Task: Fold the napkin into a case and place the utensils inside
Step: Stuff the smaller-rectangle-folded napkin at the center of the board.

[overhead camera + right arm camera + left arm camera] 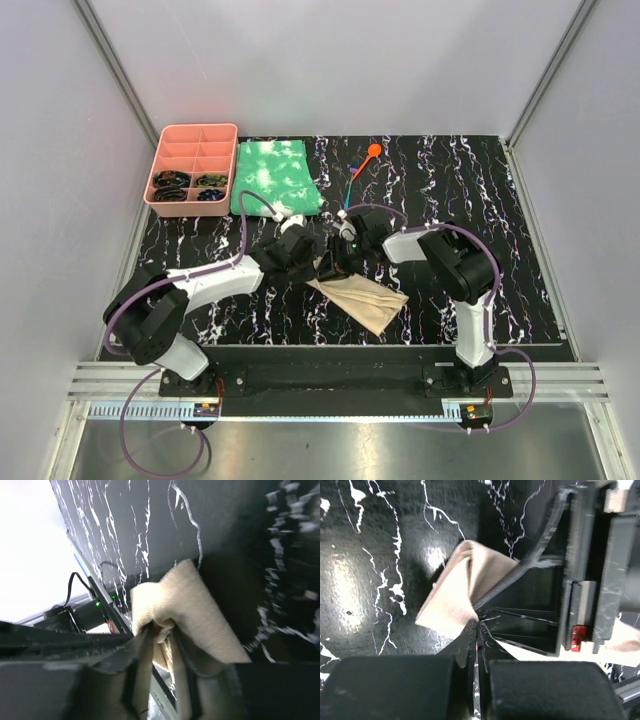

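Note:
The tan napkin (365, 300) lies partly folded on the black marbled table, with its left end raised between both grippers. My left gripper (318, 266) is shut on a corner of the napkin (455, 590), its tips (477, 625) pressed together. My right gripper (337, 260) meets it from the right. Its jaws (161, 631) stand a little apart, with a bunched fold of the napkin (185, 600) between them and draped over the tips. The utensils lie far behind: an orange spoon (374, 151) and a slim blue one (350, 190).
A pink divided tray (197, 128) with dark items in its near compartments stands at the back left. A green-and-white cloth (275, 175) lies beside it. White walls close in the table on three sides.

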You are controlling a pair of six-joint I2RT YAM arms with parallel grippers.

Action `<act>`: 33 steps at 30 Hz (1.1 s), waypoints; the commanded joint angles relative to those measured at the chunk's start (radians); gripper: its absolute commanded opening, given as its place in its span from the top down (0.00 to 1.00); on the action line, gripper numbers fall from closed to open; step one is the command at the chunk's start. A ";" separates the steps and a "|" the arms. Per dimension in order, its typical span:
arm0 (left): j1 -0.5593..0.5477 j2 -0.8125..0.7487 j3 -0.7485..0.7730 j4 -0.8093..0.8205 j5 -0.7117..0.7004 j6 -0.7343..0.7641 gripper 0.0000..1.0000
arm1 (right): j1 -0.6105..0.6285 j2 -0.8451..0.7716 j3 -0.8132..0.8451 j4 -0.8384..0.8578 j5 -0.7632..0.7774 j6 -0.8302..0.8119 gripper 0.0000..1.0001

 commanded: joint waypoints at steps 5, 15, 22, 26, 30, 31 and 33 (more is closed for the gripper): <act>0.004 -0.020 -0.018 0.049 0.016 -0.021 1.00 | -0.060 -0.165 -0.020 -0.115 0.030 -0.081 0.58; 0.004 -0.031 -0.004 0.051 0.030 -0.009 1.00 | -0.061 -0.148 -0.014 -0.135 0.035 -0.101 0.85; 0.004 -0.037 0.001 0.060 0.036 -0.013 1.00 | -0.040 -0.082 0.024 -0.125 0.036 -0.095 0.94; 0.004 -0.026 0.001 0.078 0.050 -0.019 1.00 | -0.014 -0.027 0.074 -0.086 0.021 -0.036 0.94; 0.006 0.018 0.004 0.086 0.054 -0.027 1.00 | -0.012 0.046 0.088 0.019 0.003 0.044 0.94; 0.007 0.026 0.007 0.083 0.048 -0.026 1.00 | -0.018 0.045 0.082 0.020 0.007 0.049 0.93; 0.021 0.040 0.013 0.080 0.048 -0.017 1.00 | -0.032 0.022 0.047 0.030 0.001 0.046 0.92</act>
